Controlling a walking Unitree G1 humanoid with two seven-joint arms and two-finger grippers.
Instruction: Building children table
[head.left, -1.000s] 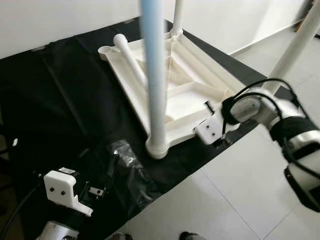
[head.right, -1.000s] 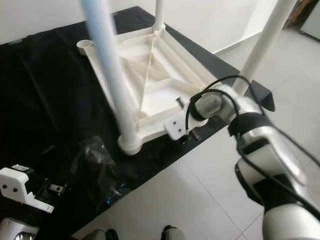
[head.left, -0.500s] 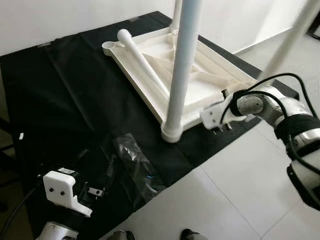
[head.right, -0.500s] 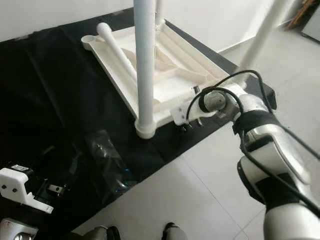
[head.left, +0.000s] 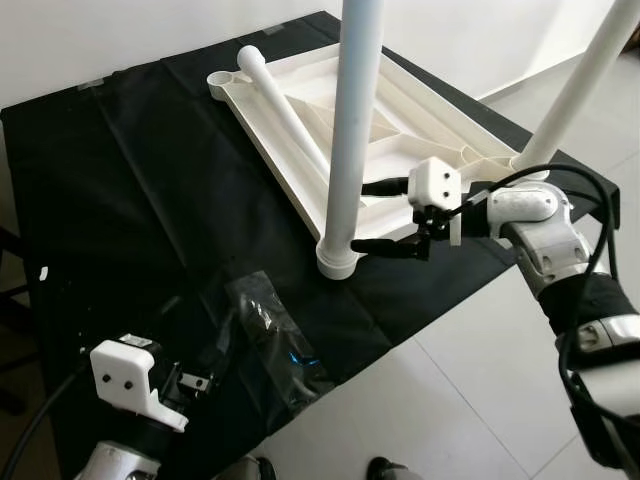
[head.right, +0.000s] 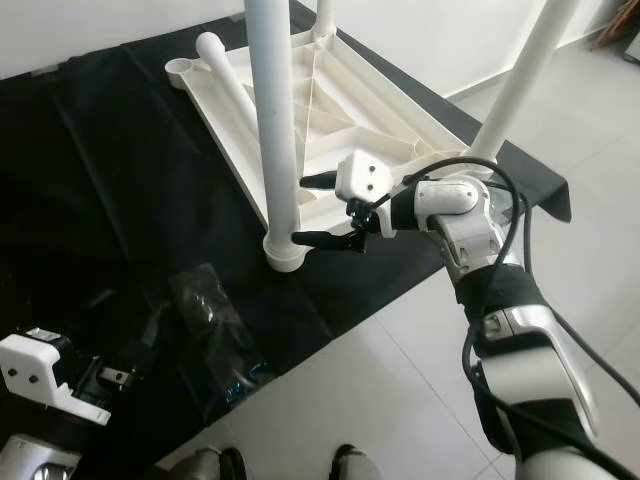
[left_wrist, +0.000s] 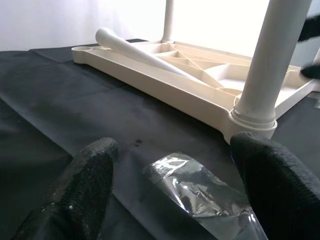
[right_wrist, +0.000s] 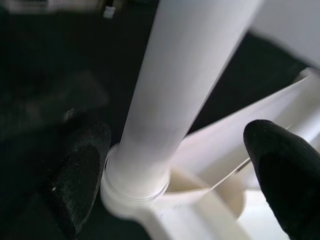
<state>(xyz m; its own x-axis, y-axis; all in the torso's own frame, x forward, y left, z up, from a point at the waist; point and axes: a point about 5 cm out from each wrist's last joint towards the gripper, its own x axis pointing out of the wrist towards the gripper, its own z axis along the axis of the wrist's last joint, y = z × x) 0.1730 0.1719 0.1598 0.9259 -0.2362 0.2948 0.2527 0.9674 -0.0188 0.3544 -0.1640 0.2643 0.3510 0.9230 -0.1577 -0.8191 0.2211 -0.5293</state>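
Observation:
The white children's table top (head.left: 440, 120) lies upside down on a black cloth (head.left: 130, 200). A near leg (head.left: 352, 130) stands upright in its front corner socket, another leg (head.left: 580, 85) stands at the right corner, and a third (head.right: 325, 15) at the far corner. A loose leg (head.left: 285, 110) lies across the top, its end by the empty far-left socket (head.left: 222, 78). My right gripper (head.left: 362, 216) is open, its fingertips just short of the near leg (right_wrist: 185, 75), low down. My left gripper (left_wrist: 177, 150) is open above the cloth, holding nothing.
A crumpled clear plastic bag (head.left: 270, 330) lies on the cloth between my left gripper and the near leg. Pale tiled floor (head.left: 470, 400) runs along the cloth's front and right edges. A white wall (head.left: 120, 30) stands behind the cloth.
My right gripper has risen from the table top's front edge and swung left to the near leg, which now stands just ahead of its fingertips. The camera has shifted. The left arm has hardly moved.

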